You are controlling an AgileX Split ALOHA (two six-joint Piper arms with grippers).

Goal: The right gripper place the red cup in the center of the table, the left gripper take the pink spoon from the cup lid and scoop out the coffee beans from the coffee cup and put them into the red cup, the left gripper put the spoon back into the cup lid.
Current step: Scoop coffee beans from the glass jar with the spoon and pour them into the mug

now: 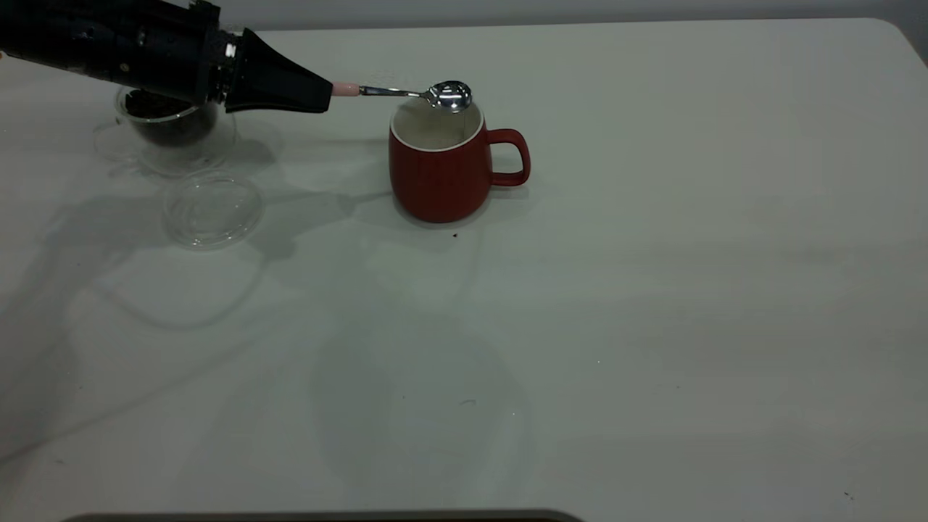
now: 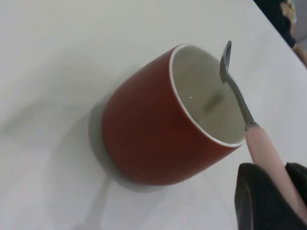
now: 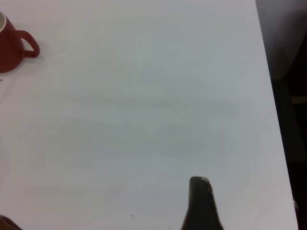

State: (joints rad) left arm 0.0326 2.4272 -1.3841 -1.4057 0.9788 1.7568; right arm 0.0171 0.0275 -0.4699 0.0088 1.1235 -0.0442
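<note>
The red cup (image 1: 435,177) stands upright near the middle of the table (image 1: 652,290), its handle pointing right. My left gripper (image 1: 330,94) is shut on the pale handle of the pink spoon (image 1: 395,91) and holds it level over the cup's rim. In the left wrist view the spoon (image 2: 240,103) has its bowl tipped on edge above the cup (image 2: 144,134), whose white inside shows no beans. The coffee cup (image 1: 170,123) with coffee beans (image 1: 156,109) sits behind the left arm, the cup lid (image 1: 212,209) in front of it. My right gripper (image 3: 103,208) is open, far from the cup (image 3: 7,50).
A single dark speck (image 1: 454,235) lies on the table just in front of the red cup. The table's right edge (image 3: 273,120) runs close to the right gripper. A dark rim (image 1: 326,516) shows at the table's front edge.
</note>
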